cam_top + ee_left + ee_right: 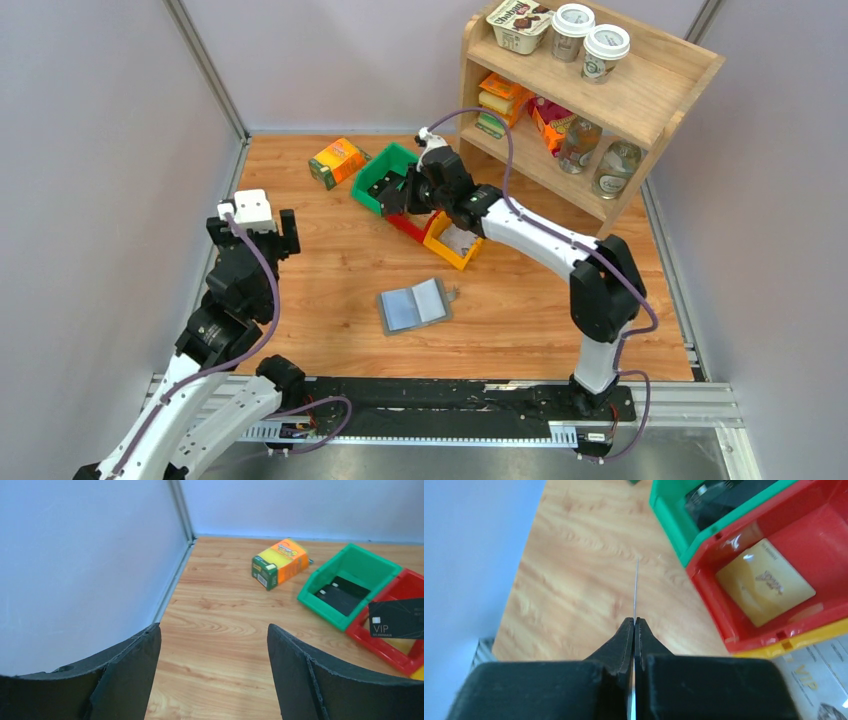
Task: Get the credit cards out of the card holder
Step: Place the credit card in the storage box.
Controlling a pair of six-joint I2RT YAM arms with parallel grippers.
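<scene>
In the left of the overhead frame the left gripper (214, 630) stood wide and empty; at centre the card holder (413, 305) lay open on the table; upper centre, the right gripper (635, 622) pinched a black card (397, 619) near the red bin (824, 530).

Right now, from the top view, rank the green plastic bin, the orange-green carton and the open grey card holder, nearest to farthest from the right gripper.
1. green plastic bin, right beside the right gripper, at the back.
2. orange-green carton, further left, near the back wall.
3. open grey card holder, mid-table, toward the arm bases.
</scene>
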